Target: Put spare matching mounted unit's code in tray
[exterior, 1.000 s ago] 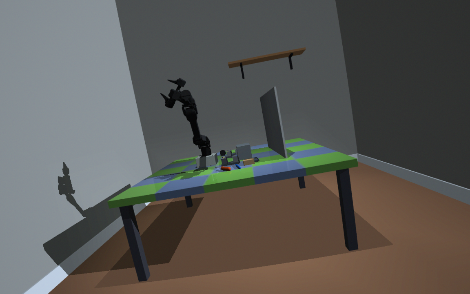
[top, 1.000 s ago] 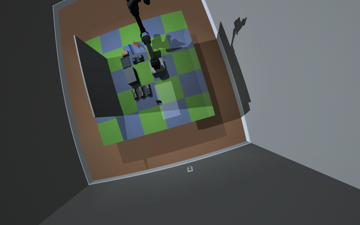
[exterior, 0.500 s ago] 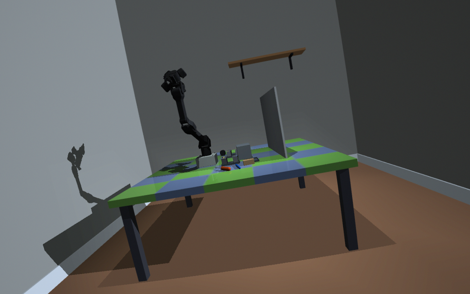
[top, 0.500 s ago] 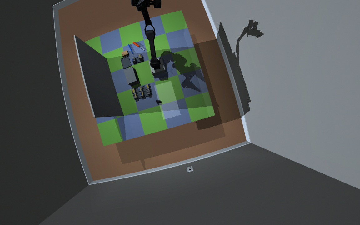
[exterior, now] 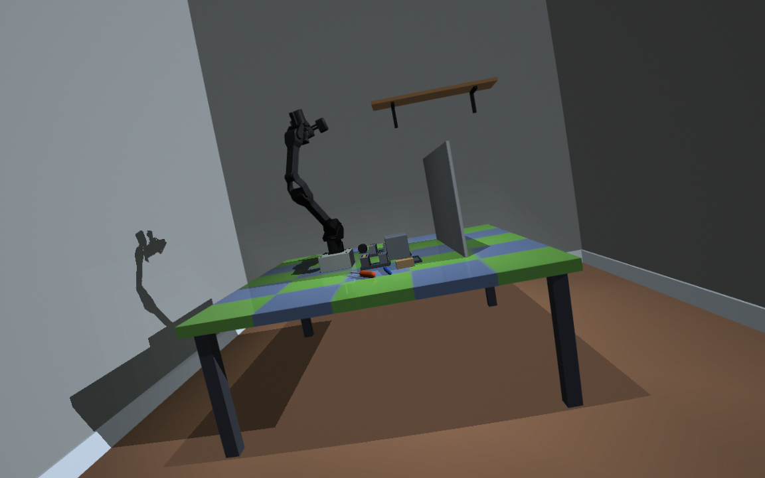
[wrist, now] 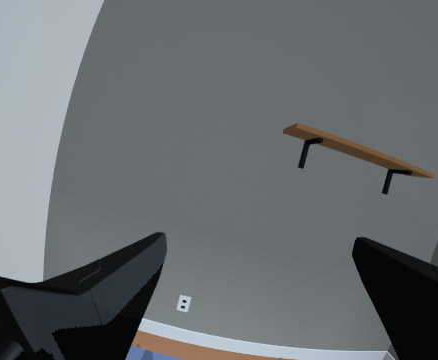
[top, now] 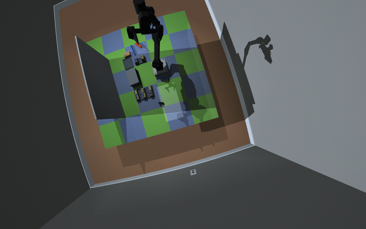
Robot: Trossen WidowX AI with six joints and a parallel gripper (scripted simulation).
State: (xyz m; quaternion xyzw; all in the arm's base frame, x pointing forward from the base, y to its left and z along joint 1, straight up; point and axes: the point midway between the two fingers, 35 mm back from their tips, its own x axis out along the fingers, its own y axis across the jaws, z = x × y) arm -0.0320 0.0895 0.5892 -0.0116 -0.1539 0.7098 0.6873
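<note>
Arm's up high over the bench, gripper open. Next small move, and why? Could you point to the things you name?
Probably tip the gripper (wrist: 262, 246) down toward the parts. It is open with nothing between its fingers, and the wrist view shows mostly wall and a wooden shelf (exterior: 433, 93) (wrist: 359, 149), while the tray (top: 128, 63) sits low on the table, out of that view.

Dark-rimmed grey tray (top: 128, 63) (exterior: 417, 259); flat on the checkered tabletop (top: 157, 122) (exterior: 373, 297)

Far overhead and low side views, sharing the tabletop
</note>
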